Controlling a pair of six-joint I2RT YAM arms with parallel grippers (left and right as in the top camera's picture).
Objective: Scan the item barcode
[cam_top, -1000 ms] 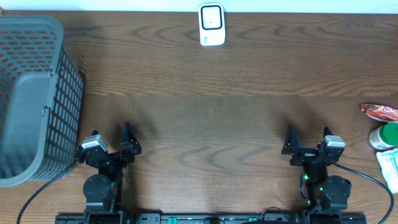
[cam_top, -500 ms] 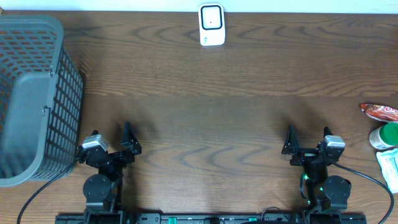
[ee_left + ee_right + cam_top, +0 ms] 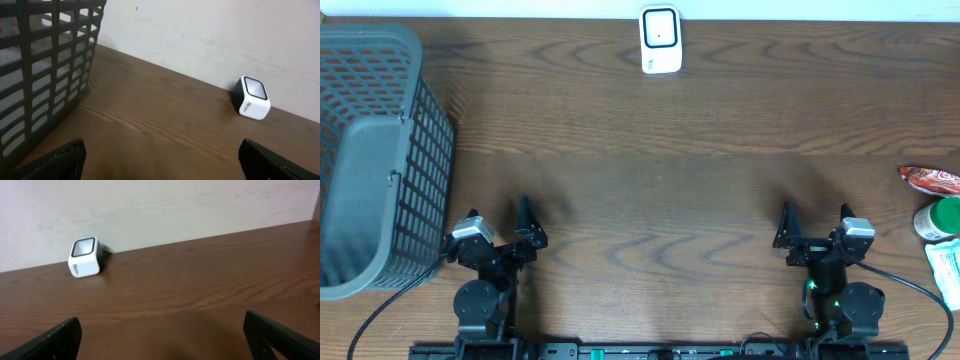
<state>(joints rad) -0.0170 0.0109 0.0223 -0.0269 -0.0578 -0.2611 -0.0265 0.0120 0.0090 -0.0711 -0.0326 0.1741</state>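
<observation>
Left pincer and right pincer both gape wide, holding nothing, at the near edge; red packet, green-capped tub and white pack lie at the surface's right edge, nearer the right pincer, off to its right; scanner mid far edge.

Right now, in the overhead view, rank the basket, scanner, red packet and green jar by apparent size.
1. basket, by far
2. scanner
3. red packet and green jar: similar, both cut off by the frame edge, so unranked
</observation>
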